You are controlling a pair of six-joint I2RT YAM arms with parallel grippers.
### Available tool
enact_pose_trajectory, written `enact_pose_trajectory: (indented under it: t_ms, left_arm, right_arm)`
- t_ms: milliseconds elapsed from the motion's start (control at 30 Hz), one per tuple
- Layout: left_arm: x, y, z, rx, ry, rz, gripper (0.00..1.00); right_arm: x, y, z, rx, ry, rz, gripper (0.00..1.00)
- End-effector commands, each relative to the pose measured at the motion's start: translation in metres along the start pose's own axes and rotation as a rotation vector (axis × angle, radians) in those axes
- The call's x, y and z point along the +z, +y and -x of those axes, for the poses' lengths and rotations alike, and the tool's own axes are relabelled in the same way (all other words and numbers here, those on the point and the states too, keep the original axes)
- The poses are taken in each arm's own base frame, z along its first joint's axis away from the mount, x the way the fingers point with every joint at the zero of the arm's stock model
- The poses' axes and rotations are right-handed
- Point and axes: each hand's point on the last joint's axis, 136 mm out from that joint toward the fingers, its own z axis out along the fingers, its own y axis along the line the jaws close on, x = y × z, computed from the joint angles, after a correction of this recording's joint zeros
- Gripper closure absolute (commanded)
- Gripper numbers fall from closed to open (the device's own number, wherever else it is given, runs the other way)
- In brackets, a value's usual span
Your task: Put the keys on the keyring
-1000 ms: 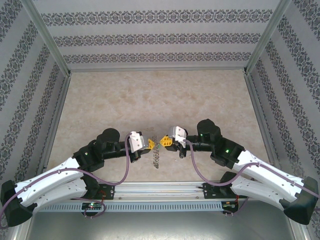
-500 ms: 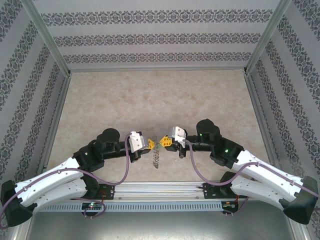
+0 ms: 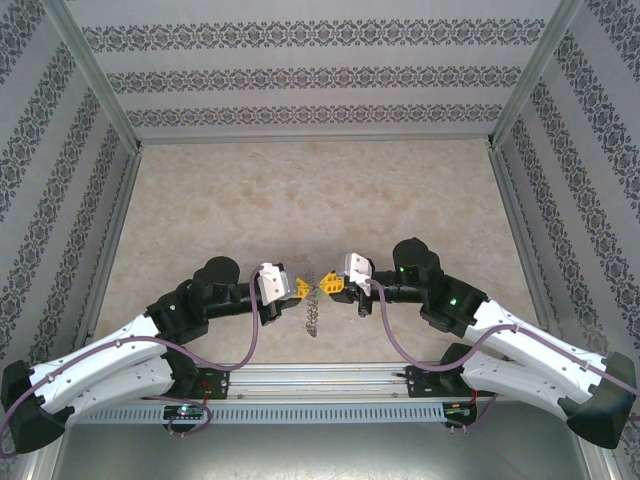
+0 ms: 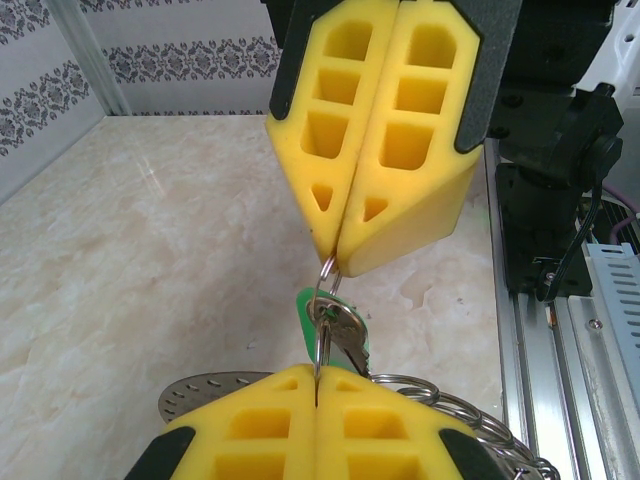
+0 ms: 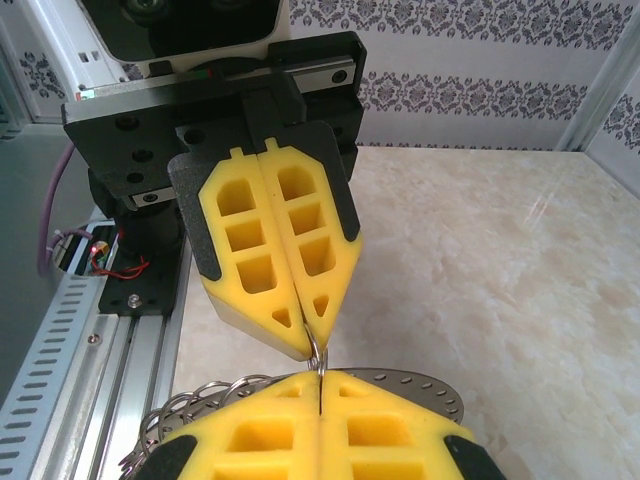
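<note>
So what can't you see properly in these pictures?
Top view: the dark wiry metal keyring's shape, too small to make out.
Left wrist view: the tiny green-headed key's blade, hidden behind a silvery key and the left yellow foam claw.
Right wrist view: the keys, hidden behind the right yellow foam claw.

- The left gripper and right gripper had yellow pads.
- The key had a green head.
- The keyring was silvery.
- The walls had grey flowery stripes.
</note>
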Motion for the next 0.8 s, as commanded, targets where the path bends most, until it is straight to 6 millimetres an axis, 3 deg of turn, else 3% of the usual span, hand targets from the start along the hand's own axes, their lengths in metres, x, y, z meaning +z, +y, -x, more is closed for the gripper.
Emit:
enact_pose_trajectory:
  t_ms: [0,767]
  left_arm:
    - [-0.0043,-0.0024,0.0238,0.038,-0.092,-0.004,1.00]
    - [-0.0041,-0.0026,0.0240,0.037,-0.094,-0.005,1.00]
  right_arm:
    - [-0.0032,0.0039,0.0070,-0.005,-0.035,0.023,1.00]
    - [-0.0025,0.0018,0.0035,-0.002,-0.028,0.013,1.00]
